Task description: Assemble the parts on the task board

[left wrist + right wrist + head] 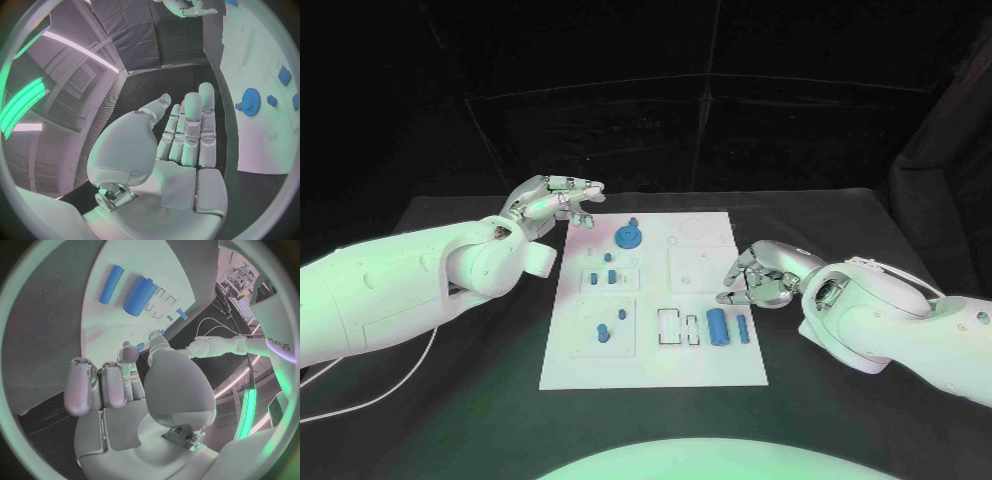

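The white task board [661, 362] lies in the middle of the black table. On it are a blue gear [630, 237], several small blue pieces [600, 278] down its left side, and a thick blue cylinder [717, 326] beside a thin blue rod [741, 329]. My left hand [557, 205] hovers by the board's far left corner, fingers stretched out and holding nothing; the left wrist view shows its fingers [190, 130] straight, with the gear [250, 102] beyond them. My right hand [759, 272] sits at the board's right edge with its fingers [103, 385] curled in, nothing visible in them. The cylinder [139, 296] and rod [111, 284] lie ahead of it.
Black rectangular outlines and recesses [678, 326] mark the board near the cylinder. A white cable [387, 395] runs over the table at the near left. Bare black table [848, 215] surrounds the board, with black curtains behind.
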You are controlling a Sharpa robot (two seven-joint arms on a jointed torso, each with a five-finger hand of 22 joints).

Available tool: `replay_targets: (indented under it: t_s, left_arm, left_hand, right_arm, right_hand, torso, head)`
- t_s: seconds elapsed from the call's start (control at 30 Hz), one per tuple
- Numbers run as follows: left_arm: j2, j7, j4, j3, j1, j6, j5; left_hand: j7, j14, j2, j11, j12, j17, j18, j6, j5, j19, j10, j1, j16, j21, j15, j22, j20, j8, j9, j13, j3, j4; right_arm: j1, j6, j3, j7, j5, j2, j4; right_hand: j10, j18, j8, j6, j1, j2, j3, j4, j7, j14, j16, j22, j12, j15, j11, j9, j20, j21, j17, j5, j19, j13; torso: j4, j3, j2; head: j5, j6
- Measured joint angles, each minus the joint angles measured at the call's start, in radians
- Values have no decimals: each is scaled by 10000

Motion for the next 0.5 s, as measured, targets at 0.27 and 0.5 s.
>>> replay_targets:
  t_s: [0.27,0.5]
  left_arm:
    - [-47,-1,39,-3,-18,6,0]
    - [-69,-3,52,-4,-24,9,0]
  left_hand:
    - [0,0,0,0,0,0,1,0,0,0,0,0,0,0,0,1,0,0,0,0,0,0]
    - [0,0,0,0,0,0,1,0,0,0,0,0,0,0,0,1,0,0,0,1,0,0]
  right_arm:
    - [-323,254,-16,-745,-213,134,32]
    - [-453,453,-20,-1187,-361,268,38]
  right_hand:
    - [63,1,301,-194,38,126,-462,208,-19,0,88,63,938,0,31,37,0,7,100,47,0,1204]
    - [287,2,603,-266,-338,144,-868,262,-20,-1,311,162,1862,1,11,81,0,70,608,-250,-1,2313]
  torso:
    - [45,-12,-5]
    - [45,-28,1]
  head:
    - [-98,-40]
    - [-62,-76]
